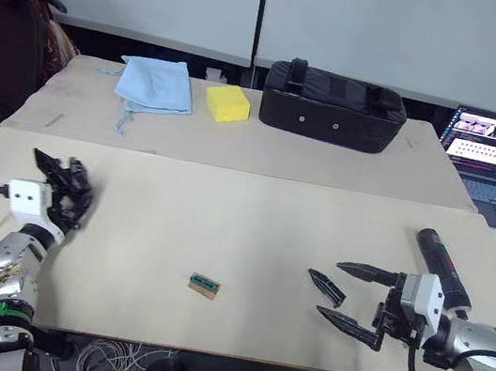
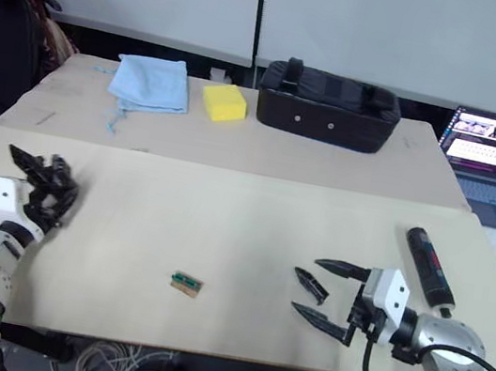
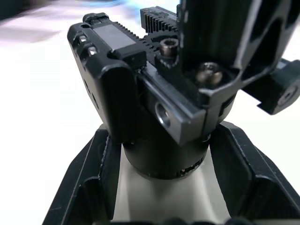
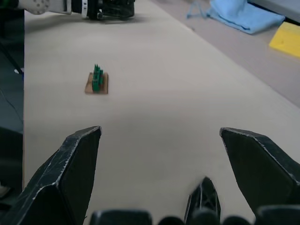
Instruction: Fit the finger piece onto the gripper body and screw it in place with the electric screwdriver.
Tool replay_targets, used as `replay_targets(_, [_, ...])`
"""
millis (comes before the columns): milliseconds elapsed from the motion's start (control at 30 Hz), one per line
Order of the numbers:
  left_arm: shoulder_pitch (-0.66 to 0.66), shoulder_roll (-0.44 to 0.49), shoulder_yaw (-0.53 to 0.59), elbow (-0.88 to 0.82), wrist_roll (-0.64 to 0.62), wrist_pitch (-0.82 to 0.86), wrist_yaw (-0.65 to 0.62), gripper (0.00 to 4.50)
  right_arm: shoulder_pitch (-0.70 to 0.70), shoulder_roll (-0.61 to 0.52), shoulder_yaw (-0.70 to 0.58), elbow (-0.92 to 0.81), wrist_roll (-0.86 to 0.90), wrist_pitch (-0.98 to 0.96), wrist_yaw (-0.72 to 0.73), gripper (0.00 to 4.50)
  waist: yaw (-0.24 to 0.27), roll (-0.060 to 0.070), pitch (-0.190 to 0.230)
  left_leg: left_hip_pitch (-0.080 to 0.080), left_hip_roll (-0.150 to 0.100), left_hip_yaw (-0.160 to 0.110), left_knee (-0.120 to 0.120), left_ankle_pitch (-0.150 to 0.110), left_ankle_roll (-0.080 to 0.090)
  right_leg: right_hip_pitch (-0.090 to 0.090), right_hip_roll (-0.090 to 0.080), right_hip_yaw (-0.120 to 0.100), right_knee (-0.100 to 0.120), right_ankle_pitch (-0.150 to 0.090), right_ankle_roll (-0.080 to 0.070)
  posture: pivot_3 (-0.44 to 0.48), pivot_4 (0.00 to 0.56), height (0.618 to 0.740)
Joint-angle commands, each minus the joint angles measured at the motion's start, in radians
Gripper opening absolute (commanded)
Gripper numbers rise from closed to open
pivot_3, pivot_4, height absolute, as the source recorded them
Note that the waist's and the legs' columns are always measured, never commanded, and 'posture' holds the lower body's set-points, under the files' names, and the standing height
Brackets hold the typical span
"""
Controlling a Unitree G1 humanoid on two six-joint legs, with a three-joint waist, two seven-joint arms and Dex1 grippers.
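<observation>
Right end effector (image 1: 355, 298): spread, straddling finger piece (image 1: 325, 286) on tabletop (image 1: 222, 229); closing off-centre may flick it. Left end effector (image 3: 159, 187): pinching gripper body (image 1: 64, 193), far from finger piece. Electric screwdriver (image 1: 442, 268): beyond finger piece; may roll.

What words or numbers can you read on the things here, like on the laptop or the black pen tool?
None can be read.
Laptop screen: rows of tiny marks, too small to read.
Electric screwdriver: a small red marking, too small to tell if it is writing.
Black case: no writing shows.
Gripper body, held in the left gripper: no label shows.
</observation>
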Motion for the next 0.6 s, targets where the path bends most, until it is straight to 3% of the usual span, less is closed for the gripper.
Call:
replay_targets(33, [-0.022, 0.04, -0.104, -0.223, -0.048, -0.013, -0.241, 2.27, 0.047, -0.033, -0.086, -0.044, 0.033, -0.019, 0.016, 4.5, 0.003, -0.002, 0.001, -0.001, 0.0, 0.0, 0.0, 0.0, 0.0, 0.0, 0.0, 0.0, 0.0, 0.0, 0.0, 0.0, 0.15, 0.74])
replay_targets(133, [-0.039, 0.072, -0.267, -0.315, -0.006, 0.021, -0.431, 2.27, 0.089, -0.049, -0.139, -0.097, 0.079, -0.009, 0.032, 4.5, 0.004, -0.002, 0.001, -0.002, -0.002, -0.001, 0.0, 0.0, 0.0, 0.0, 0.0, 0.0, -0.001, 0.0, 0.0, 0.0, 0.15, 0.74])
replay_targets(267, [-0.077, 0.055, -0.397, -0.335, 0.017, 0.015, -0.57, 2.27, 0.124, -0.052, -0.163, -0.163, 0.108, 0.021, 0.015, 4.5, -0.003, 0.0, 0.0, 0.0, -0.002, -0.001, 0.0, 0.0, 0.0, 0.001, 0.0, 0.0, 0.0, 0.0, 0.0, 0.0, 0.15, 0.74])
replay_targets(600, [-0.226, -0.07, -0.501, -0.054, 0.163, -0.128, -0.54, 2.27, 0.18, -0.035, -0.167, -0.225, 0.092, 0.026, -0.045, 4.5, -0.007, 0.0, 0.0, 0.0, -0.003, -0.006, 0.001, 0.005, 0.009, 0.001, 0.003, 0.001, 0.0, 0.0, 0.0, 0.0, 0.15, 0.74])
